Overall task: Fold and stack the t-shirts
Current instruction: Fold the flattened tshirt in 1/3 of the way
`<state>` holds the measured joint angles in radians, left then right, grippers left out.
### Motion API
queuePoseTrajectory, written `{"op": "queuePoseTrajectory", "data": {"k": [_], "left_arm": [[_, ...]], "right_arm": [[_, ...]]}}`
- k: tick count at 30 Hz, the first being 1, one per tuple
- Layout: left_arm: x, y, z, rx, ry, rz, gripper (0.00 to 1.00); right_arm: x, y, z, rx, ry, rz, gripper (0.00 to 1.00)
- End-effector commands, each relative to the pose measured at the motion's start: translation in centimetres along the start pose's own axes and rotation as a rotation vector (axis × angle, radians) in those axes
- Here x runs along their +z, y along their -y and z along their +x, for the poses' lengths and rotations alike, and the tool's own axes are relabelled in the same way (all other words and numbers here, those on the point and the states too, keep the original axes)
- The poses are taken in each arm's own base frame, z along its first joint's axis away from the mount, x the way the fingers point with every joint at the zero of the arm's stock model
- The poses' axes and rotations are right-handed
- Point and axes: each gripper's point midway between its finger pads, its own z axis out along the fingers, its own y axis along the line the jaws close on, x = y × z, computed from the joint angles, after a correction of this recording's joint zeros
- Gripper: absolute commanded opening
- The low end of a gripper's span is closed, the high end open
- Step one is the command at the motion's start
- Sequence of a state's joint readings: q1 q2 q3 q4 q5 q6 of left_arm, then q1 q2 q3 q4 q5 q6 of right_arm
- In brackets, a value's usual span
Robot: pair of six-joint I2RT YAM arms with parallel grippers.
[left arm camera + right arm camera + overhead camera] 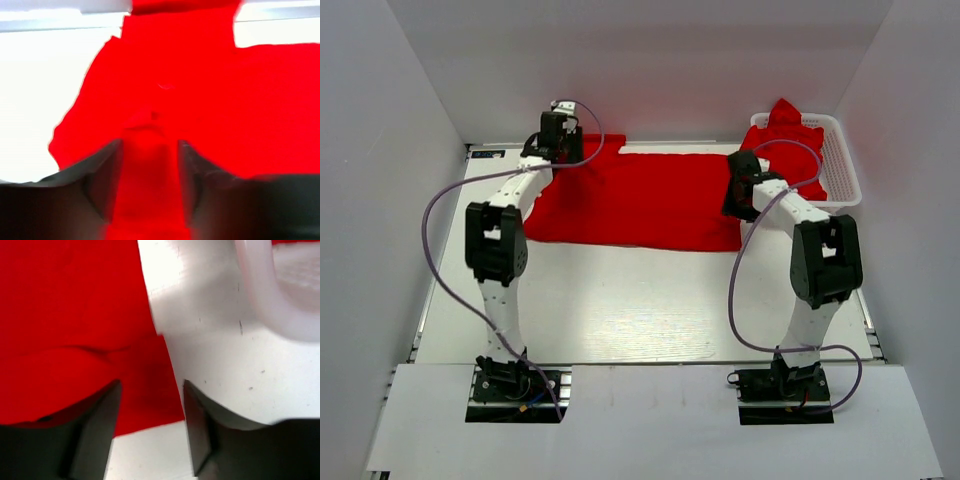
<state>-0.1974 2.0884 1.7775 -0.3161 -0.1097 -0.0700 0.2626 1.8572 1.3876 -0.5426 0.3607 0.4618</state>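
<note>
On the white bench [620,300] a red t-shirt [640,200] lies spread flat along the far side between the two arms, and the white lattice basket [844,175] at the far right corner holds crumpled red fabric [782,128]. The left tool [149,150] is released over the shirt's far left part, fingers apart with red cloth between them. The right tool [152,390] is likewise released, fingers apart above the shirt's right-hand corner, near the basket
</note>
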Motion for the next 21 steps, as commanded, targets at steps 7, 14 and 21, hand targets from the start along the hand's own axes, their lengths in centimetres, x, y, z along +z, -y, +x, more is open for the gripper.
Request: {"op": "queuePoseTrajectory", "data": {"k": [7, 14, 21], "left_arm": [[2.4, -3.0, -2.4, -0.106, -0.043, -0.076, 1.00], [-2.4, -3.5, -0.7, -0.129, -0.069, -0.065, 1.00], [-5.1, -1.1, 6.6, -0.183, -0.154, 0.046, 1.00]], "right_arm": [[-1.8, -2.1, -3.7, -0.055, 0.056, -0.098, 0.67], [-3.8, -3.2, -2.1, -0.122, 0.080, -0.230, 0.90], [-4.1, -6.8, 1.1, -0.213, 0.035, -0.414, 0.90]]}}
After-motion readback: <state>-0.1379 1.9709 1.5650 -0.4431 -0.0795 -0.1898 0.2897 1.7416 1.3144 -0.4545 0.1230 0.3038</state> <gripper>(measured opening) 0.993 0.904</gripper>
